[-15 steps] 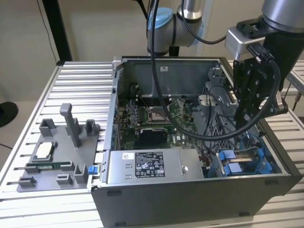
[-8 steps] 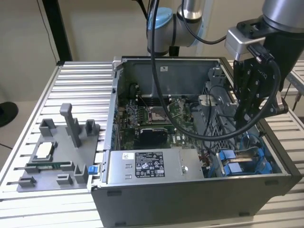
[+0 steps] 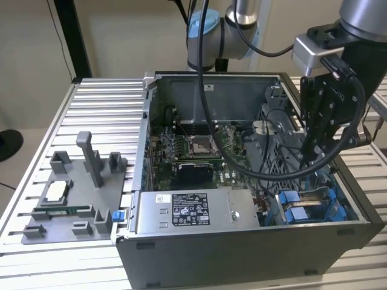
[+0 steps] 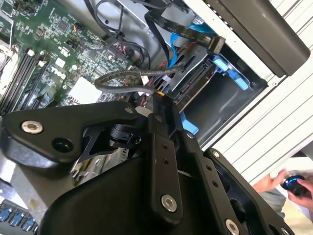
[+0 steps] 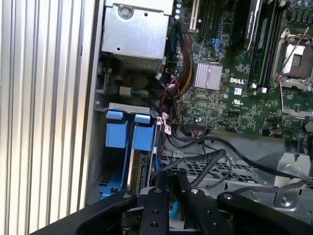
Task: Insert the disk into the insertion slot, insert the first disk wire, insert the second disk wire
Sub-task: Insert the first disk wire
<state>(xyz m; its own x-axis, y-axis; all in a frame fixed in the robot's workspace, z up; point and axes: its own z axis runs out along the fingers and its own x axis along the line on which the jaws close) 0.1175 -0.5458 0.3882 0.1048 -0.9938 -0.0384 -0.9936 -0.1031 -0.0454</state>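
The disk (image 5: 143, 137) already sits in its slot (image 3: 329, 202), just beside the grey power box (image 3: 181, 211) inside the open computer case (image 3: 242, 254), its blue frame tabs facing out where they can be reached. The gripper (image 5: 170, 177) hangs over the slot, on the side away from the power box, likely to work at the disk's end. Its fingers (image 5: 157, 196) are drawn together at the tips; whether they pinch a wire end I cannot tell. A loose grey wire (image 4: 142, 73) arcs close by them
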